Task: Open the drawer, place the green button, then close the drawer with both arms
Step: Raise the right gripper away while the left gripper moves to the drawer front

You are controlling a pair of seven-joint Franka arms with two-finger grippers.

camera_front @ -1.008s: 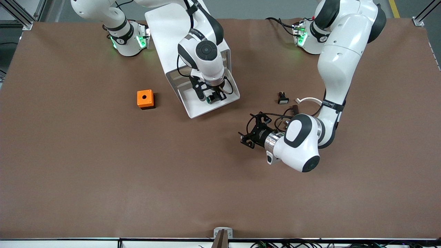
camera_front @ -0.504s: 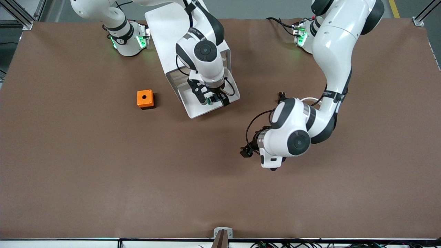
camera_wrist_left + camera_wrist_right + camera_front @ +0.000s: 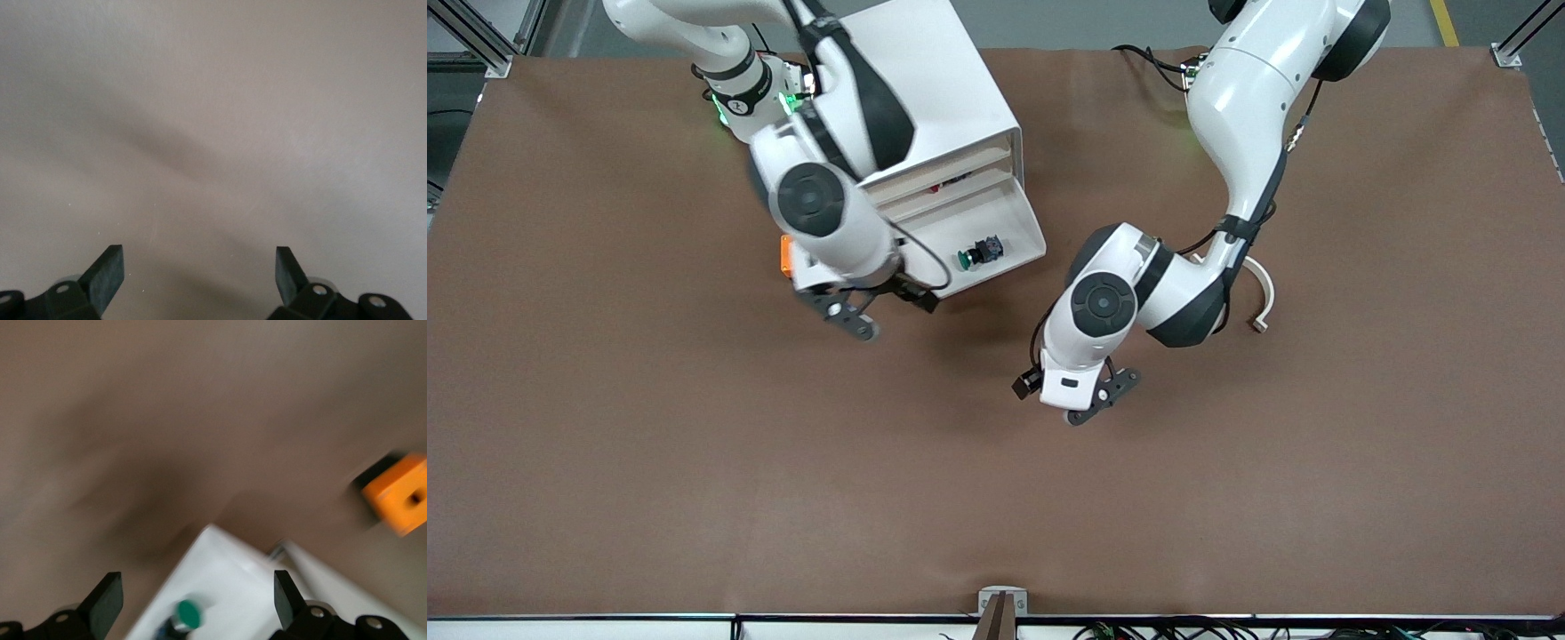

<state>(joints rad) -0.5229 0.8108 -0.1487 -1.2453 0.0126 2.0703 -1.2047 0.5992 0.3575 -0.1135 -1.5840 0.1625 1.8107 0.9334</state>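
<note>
The white cabinet [image 3: 934,80] stands close to the robots' bases, with a lower drawer [image 3: 1024,222] pulled out toward the front camera. In that drawer the green-capped button [image 3: 978,252] lies on its side, free of any gripper. The right wrist view shows the button [image 3: 189,613] on the drawer's white floor [image 3: 227,577]. My right gripper [image 3: 882,311] hangs open and empty over the drawer's front corner on the right arm's side; the right wrist view shows the gripper [image 3: 199,597] the same way. My left gripper [image 3: 1074,396] is open and empty over bare table, nearer the front camera than the drawer. The left wrist view has my left gripper [image 3: 200,267] over brown mat only.
An orange box [image 3: 785,253] with a hole sits beside the drawer toward the right arm's end, mostly covered by the right arm; the right wrist view shows this orange box [image 3: 398,492] cut off by the right edge. A white curved handle lies on the mat by the left forearm. Brown mat [image 3: 996,498] spreads toward the front camera.
My right gripper opened, left the button in the drawer and swung out toward the orange box. My left arm turned and brought its gripper a little nearer the front camera.
</note>
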